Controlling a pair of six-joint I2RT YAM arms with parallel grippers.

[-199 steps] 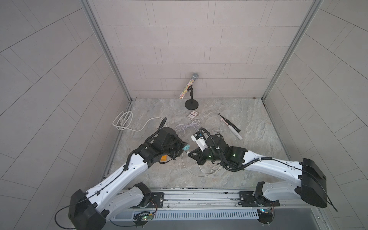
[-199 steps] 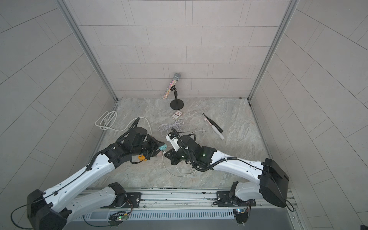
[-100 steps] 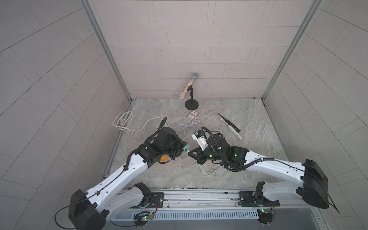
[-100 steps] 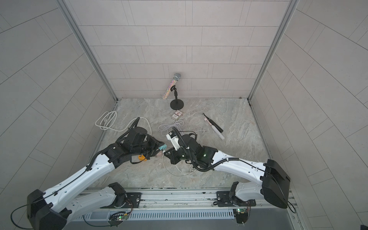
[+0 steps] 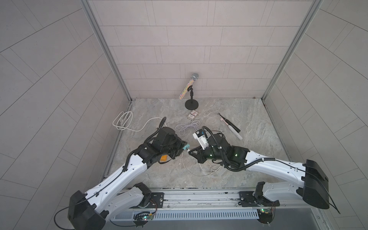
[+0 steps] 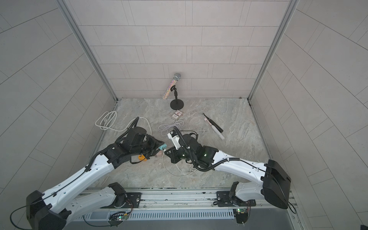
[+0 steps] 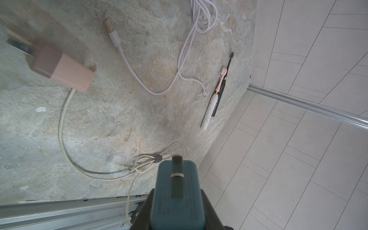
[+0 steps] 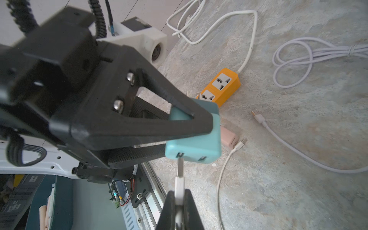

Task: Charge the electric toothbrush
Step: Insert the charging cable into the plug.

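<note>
The left tool point(image 8: 185, 137) is clamped on a teal USB charger point(image 8: 199, 147), held above the table point(image 5: 239, 169). The right tool point(image 8: 180, 199) pinches a white USB plug point(image 8: 179, 185). The plug's metal tip sits at the mouth of one port on the charger, with most of the metal outside. The white electric toothbrush point(image 7: 210, 108) with a pink head lies flat on the table against a black electric toothbrush point(image 7: 223, 84), towards the far right and well apart from both tools. An orange power strip point(image 8: 221, 87) and a pink charger point(image 8: 229, 137) rest on the table below the teal one. A coiled lavender cable point(image 8: 298, 59) lies nearby.
</note>
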